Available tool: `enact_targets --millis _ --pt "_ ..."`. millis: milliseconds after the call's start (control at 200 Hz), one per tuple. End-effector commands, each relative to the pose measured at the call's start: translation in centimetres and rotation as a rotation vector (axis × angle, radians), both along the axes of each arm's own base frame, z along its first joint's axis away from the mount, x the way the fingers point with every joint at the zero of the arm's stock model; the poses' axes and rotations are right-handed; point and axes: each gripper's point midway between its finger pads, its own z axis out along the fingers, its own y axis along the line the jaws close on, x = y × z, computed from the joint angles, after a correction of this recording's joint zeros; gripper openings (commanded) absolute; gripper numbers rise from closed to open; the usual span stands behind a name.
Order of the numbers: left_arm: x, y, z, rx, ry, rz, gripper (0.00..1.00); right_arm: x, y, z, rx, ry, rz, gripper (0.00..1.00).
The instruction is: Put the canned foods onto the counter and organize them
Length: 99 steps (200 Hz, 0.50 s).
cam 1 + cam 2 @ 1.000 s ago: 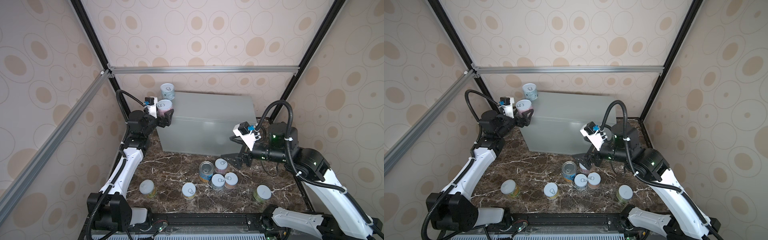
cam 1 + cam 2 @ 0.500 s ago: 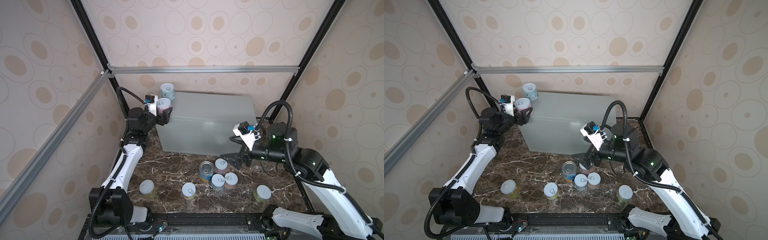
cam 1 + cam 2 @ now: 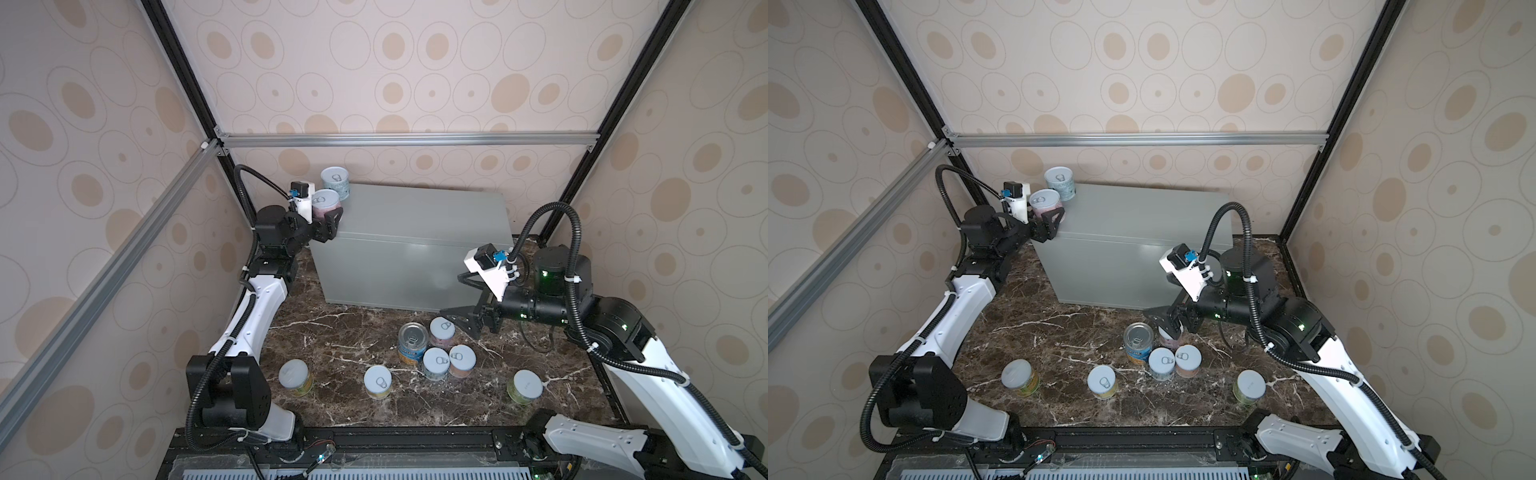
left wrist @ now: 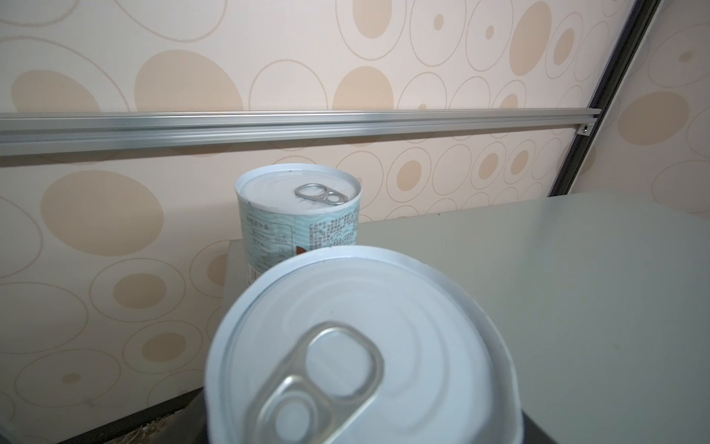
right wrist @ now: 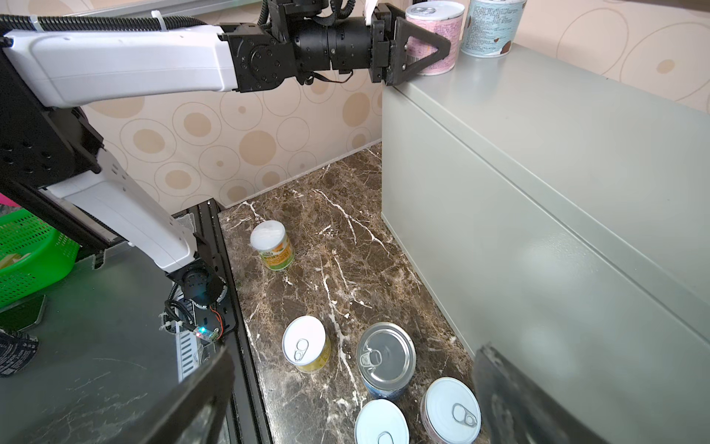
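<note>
**Q:** What is changing at the counter (image 3: 415, 216)?

**A:** The left gripper (image 3: 326, 216) is bringing the pink can (image 3: 325, 202) a little further in over the near-left corner than it was a second ago. In the right wrist view the can's base is sitting on the top, or just above it. It is standing upright just in front of the teal can (image 3: 335, 183), which is already in the back-left corner.

**Q:** Is the gripper still clamping it?

**A:** Its fingers are flanking the can's sides. Whether they are pressing or already easing off, I cannot tell.

**Q:** And the right gripper (image 3: 461, 322)?

**A:** It is hanging with its jaws wide apart and holding nothing, in the same place as a second ago. It is poised over the cluster of four cans on the marble (image 3: 332, 332), nearest the pink-labelled one beside the blue can (image 3: 412, 343).

**Q:** What does this mean for the task?

**A:** Judging from the layout, the second can is being delivered and a row is starting along the counter's left edge. Seven cans are still waiting on the marble and have not moved. The corner placement is leaving little margin, so the release probably needs to be clean.
</note>
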Motion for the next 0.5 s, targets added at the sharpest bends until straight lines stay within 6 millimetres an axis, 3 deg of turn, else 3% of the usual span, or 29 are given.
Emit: enact_targets --millis 0,490 --pt "-0.08 -0.82 0.04 0.004 0.005 -0.054 0.79 0.22 0.19 -0.06 0.003 -0.007 0.001 1.0" --pt "-1.04 -1.75 -0.14 -0.01 0.013 -0.119 0.77 0.26 0.44 -0.1 0.01 -0.002 0.009 1.0"
